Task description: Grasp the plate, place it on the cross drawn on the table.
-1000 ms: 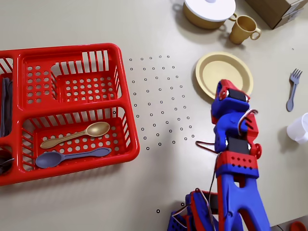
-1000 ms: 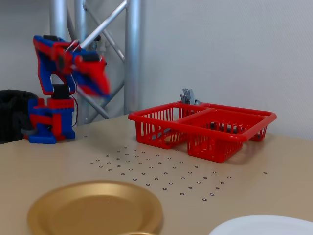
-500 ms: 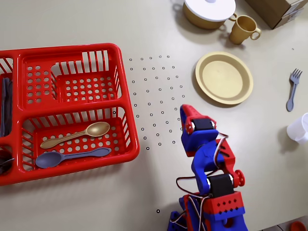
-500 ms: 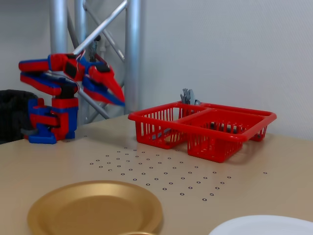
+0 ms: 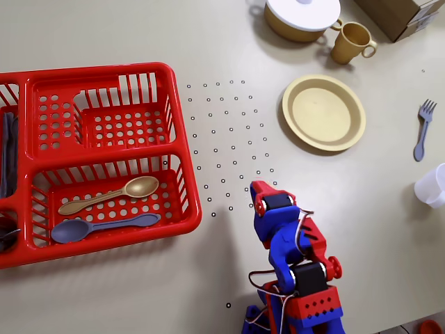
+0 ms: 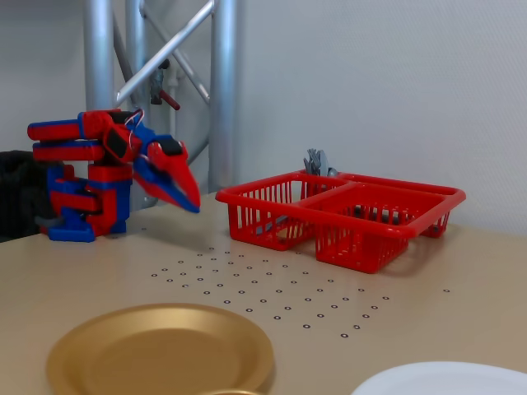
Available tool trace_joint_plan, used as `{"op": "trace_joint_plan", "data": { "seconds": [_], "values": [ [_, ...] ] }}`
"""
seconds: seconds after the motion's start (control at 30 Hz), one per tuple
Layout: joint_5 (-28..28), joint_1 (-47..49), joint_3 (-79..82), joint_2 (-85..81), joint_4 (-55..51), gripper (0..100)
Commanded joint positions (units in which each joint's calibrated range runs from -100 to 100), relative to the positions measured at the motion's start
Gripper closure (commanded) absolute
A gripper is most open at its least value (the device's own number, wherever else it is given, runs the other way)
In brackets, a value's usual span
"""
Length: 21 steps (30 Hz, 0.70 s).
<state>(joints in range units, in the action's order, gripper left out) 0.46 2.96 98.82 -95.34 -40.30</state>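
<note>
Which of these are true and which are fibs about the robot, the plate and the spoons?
1. The gripper is holding the plate. False: it hangs in the air near the arm's base, well apart from the plate.
2. Two spoons lie in the red basket. True: a gold spoon and a blue spoon.
3. The fork lies on the plate. False: it lies on the table beside it.
4. The pot has a white lid. True.
</note>
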Motion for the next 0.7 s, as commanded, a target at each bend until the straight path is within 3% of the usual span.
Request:
{"op": "trace_joint_plan", "data": {
  "seconds": [0.0, 0.1, 0.67],
  "values": [
    [-0.4, -0.4, 1.1, -0.5, -5.9, 100],
    [-0.5, -0.6, 1.1, -0.5, -11.0, 100],
    [-0.4, -0.9, 1.1, -0.5, -11.2, 100]
  ]
}}
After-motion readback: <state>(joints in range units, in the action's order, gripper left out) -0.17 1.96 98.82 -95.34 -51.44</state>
